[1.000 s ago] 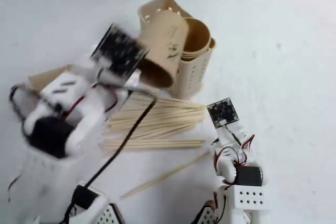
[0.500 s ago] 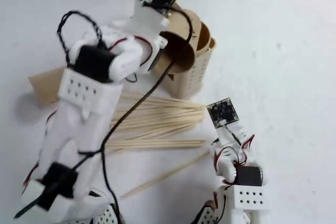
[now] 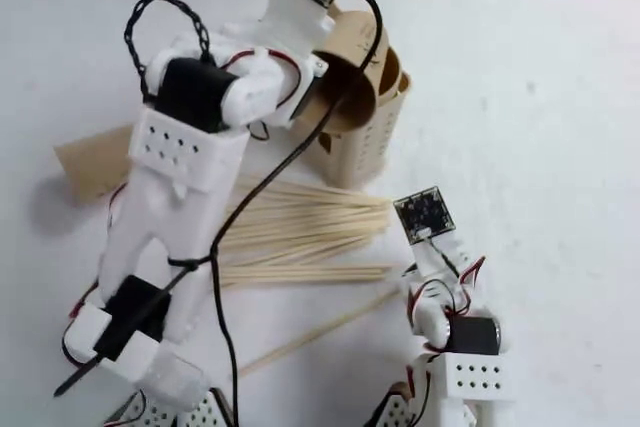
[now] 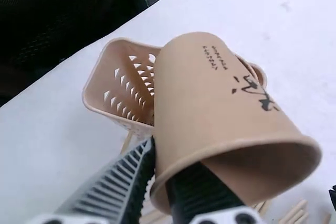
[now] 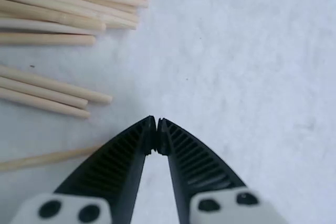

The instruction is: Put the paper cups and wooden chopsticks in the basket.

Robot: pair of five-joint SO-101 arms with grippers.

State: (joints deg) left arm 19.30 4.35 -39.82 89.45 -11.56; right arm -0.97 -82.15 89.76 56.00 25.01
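Observation:
A tan paper cup (image 4: 226, 114) lies tilted on its side in my left gripper (image 4: 163, 182), which is shut on its rim with one finger inside the mouth. In the high view this cup (image 3: 350, 87) hangs at the left rim of the beige slotted basket (image 3: 365, 147), with the left gripper (image 3: 322, 97) beside it. A second cup (image 3: 392, 65) sits in the basket. A third cup (image 3: 90, 162) lies flat at the table's left, partly behind the arm. Wooden chopsticks (image 3: 300, 232) lie piled on the table. My right gripper (image 5: 156, 136) is shut on nothing, just off the chopstick ends (image 5: 68, 9).
One stray chopstick (image 3: 320, 332) lies slanted in front of the pile. The right arm (image 3: 455, 332) stands at the front right. The left arm's body and black cable (image 3: 260, 207) cross over the left part of the pile. White table stretches to the right.
The left arm has swung up from the table's left toward the basket and gripped the cup at the basket's rim. The right arm has not moved.

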